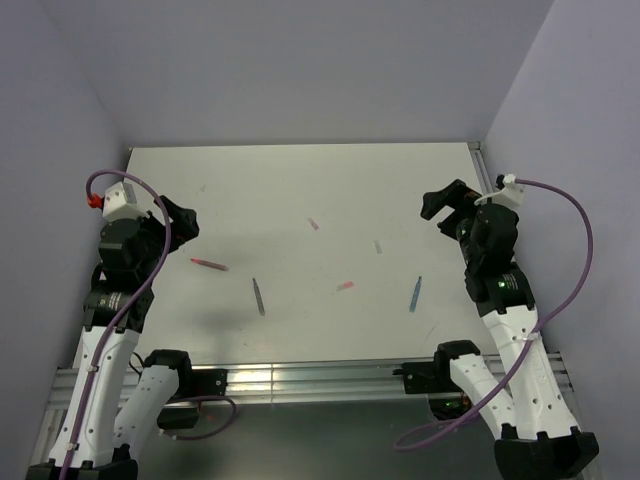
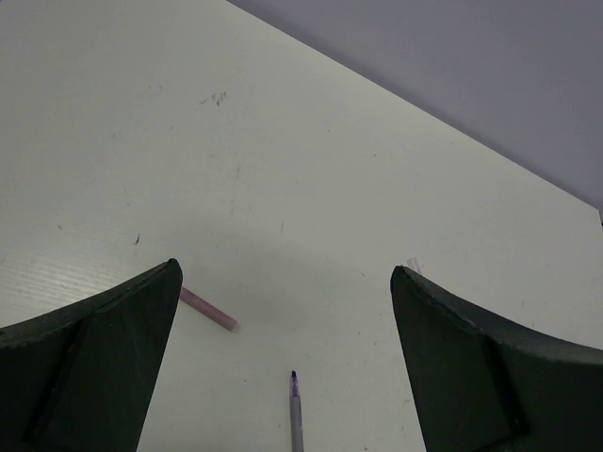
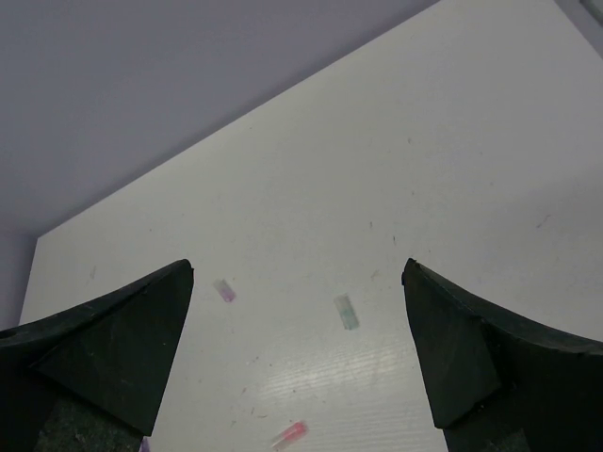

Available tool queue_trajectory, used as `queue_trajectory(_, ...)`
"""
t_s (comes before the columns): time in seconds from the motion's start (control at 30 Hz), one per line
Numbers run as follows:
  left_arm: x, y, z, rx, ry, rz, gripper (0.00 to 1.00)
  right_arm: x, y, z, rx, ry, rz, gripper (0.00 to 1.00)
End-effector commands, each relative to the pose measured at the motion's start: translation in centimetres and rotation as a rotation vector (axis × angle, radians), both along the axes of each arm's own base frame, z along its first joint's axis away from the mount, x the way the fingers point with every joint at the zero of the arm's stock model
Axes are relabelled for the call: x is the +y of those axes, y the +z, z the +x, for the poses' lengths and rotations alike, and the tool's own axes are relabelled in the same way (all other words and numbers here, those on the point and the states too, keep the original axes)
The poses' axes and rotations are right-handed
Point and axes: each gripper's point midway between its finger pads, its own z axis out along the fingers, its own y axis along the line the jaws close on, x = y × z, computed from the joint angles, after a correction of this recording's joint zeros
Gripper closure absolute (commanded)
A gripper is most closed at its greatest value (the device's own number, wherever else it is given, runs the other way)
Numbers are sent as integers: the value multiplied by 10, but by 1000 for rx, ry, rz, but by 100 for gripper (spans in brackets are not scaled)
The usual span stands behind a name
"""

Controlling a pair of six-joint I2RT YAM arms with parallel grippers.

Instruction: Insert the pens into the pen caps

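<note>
hovering near the red pen [image 1: 209, 264], the left claw [image 1: 186, 222] is spread; the right claw [image 1: 437, 212] is spread too.

Dark grey pen [image 1: 258, 296] lying flat, red pen [image 1: 209, 265] near its left, blue pen [image 1: 415, 294] well to its right, reddish cap [image 1: 345, 286] between those two, pink cap [image 1: 313, 224] and pale grey cap [image 1: 378, 247] farther back, rightward, all apart.

A white table [image 1: 300, 180] (faintly scuffed) sits enclosed by 3 plain lavender walls [image 1: 300, 60].
</note>
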Motion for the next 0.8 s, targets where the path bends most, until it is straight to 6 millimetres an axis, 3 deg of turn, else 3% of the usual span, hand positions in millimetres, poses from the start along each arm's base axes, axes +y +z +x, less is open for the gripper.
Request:
queue_trajectory(0.0, 4, 7, 3, -26, 20, -2, 1, -4, 11, -1, -40, -17, -16, 0)
queue_trajectory(0.3, 3, 7, 3, -26, 15, -4, 1, -2, -1, 1, 13, -5, -24, 0)
queue_trajectory(0.4, 4, 7, 2, -27, 23, -5, 0, 2, -15, 5, 76, 18, -23, 0)
queue_trajectory(0.57, 3, 6, 3, -22, 20, -5, 1, 13, -47, 8, 194, 48, -21, 3)
queue_trajectory(0.77, 3, 4, 5, -10, 22, -10, 1, 2, -99, 3, 355, -40, -29, 11)
